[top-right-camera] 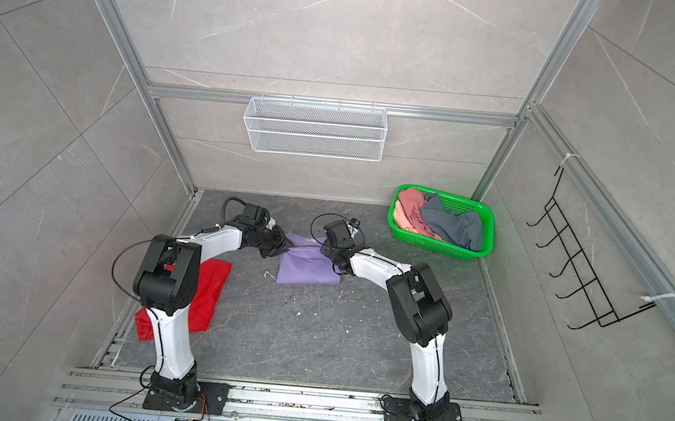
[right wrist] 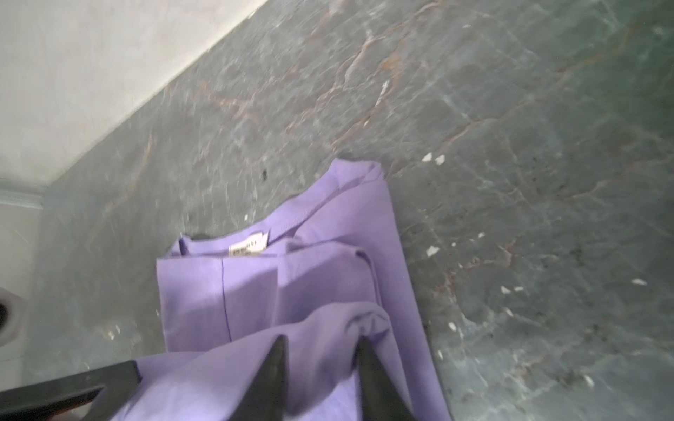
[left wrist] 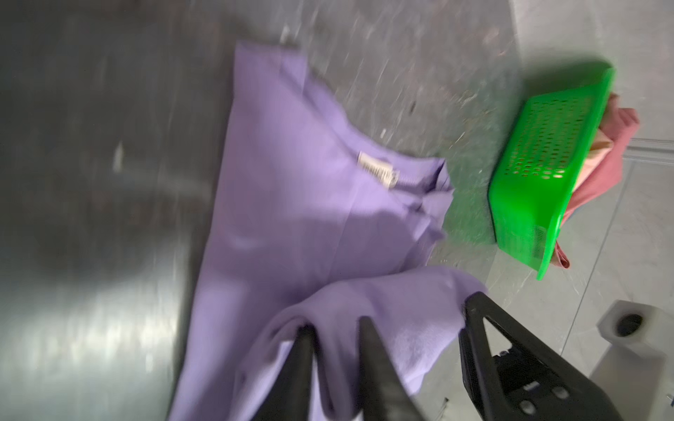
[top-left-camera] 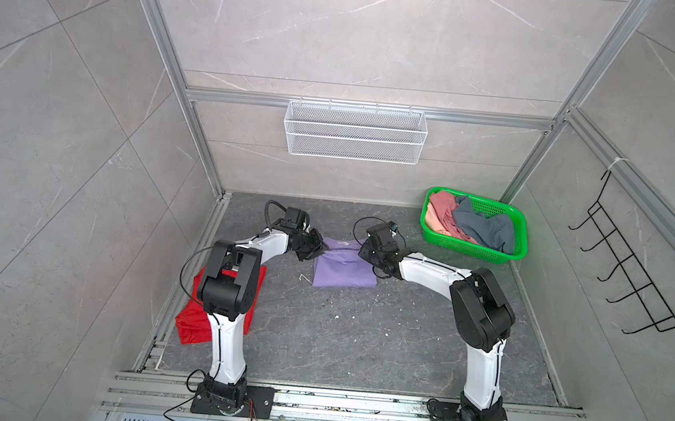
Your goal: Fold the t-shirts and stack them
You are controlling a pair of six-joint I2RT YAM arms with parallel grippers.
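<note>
A lavender t-shirt lies partly folded mid-table, its neck label up. My left gripper is at its far left corner and my right gripper at its far right corner. On both, the fingers stand apart with a fold of lavender cloth draped loosely between them. A red t-shirt lies flat at the left, partly hidden by the left arm. Pink, peach and grey-blue t-shirts are heaped in the basket.
The green mesh basket stands at the back right corner. A white wire basket hangs on the back wall and a black hook rack on the right wall. Small white flecks dot the dark tabletop.
</note>
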